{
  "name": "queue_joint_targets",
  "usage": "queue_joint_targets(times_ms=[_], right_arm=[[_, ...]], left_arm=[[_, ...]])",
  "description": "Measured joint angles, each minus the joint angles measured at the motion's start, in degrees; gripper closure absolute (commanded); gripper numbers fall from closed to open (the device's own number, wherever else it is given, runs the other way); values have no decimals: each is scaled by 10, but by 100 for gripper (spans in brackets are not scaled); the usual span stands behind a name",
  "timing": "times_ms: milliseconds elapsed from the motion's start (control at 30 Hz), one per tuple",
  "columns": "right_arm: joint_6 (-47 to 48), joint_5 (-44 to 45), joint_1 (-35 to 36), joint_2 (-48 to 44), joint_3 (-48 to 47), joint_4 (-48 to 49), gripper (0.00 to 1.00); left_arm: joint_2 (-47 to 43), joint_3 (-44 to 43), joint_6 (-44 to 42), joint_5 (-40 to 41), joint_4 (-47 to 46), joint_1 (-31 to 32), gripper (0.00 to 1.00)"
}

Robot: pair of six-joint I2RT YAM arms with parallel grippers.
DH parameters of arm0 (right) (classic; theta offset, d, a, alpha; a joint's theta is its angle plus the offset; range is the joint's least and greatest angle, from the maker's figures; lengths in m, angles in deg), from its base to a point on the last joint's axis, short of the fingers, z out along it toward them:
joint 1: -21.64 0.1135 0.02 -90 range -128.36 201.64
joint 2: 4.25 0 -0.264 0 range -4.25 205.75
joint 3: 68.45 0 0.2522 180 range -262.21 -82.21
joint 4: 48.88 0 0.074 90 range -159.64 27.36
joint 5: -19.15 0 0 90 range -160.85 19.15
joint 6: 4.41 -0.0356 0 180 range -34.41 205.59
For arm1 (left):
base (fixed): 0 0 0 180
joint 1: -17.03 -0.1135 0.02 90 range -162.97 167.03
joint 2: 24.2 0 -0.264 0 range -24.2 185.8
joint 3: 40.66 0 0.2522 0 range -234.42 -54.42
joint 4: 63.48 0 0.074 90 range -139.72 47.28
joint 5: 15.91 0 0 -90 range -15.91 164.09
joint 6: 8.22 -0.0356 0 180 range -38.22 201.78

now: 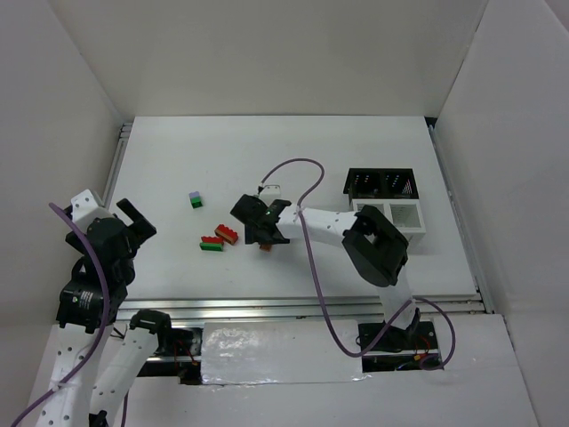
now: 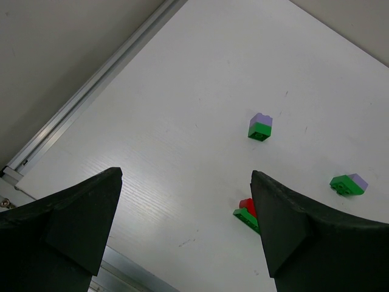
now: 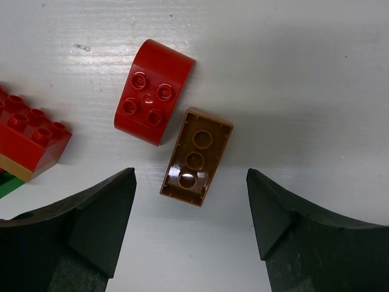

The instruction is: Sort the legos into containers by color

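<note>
An orange-brown lego (image 3: 196,157) lies upside down on the white table, close beside a red curved lego (image 3: 154,91). My right gripper (image 3: 191,179) hangs open just above it, a fingertip on each side of its near end, touching nothing. From above, this gripper (image 1: 263,228) covers most of that lego (image 1: 265,247). To its left lie a red-on-brown stack (image 1: 227,233), a red-on-green pair (image 1: 212,243) and a lavender-on-green lego (image 1: 195,200). My left gripper (image 1: 133,218) is open and empty at the far left. The black container (image 1: 382,184) and white container (image 1: 396,216) stand at the right.
The left wrist view shows two lavender-on-green bricks (image 2: 260,126) (image 2: 348,184) and the red-on-green pair (image 2: 246,210) beside the right finger. An aluminium rail (image 2: 91,91) runs along the table's left edge. A purple cable (image 1: 298,169) loops over the right arm.
</note>
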Motion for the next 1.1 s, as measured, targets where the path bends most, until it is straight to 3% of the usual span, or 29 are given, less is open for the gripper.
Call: queue_joint_targets(times_ms=[333, 500, 600, 733, 833, 1000, 1100], right_arm=[[1, -18, -1, 18, 12, 16, 25], [4, -23, -5, 18, 30, 23, 34], [9, -22, -8, 14, 38, 29, 46], [8, -21, -14, -2, 61, 42, 85], [8, -22, -16, -16, 82, 56, 100], [11, -9, -18, -61, 120, 45, 100], [21, 2, -30, -133, 143, 29, 100]], left_arm=[[0, 0, 0, -2, 0, 0, 0], [0, 0, 0, -5, 0, 0, 0], [0, 0, 0, -7, -1, 0, 1], [0, 0, -1, -11, -3, 0, 0], [0, 0, -1, -12, -4, 0, 0], [0, 0, -2, -15, -4, 0, 1], [0, 0, -3, -16, -4, 0, 0]])
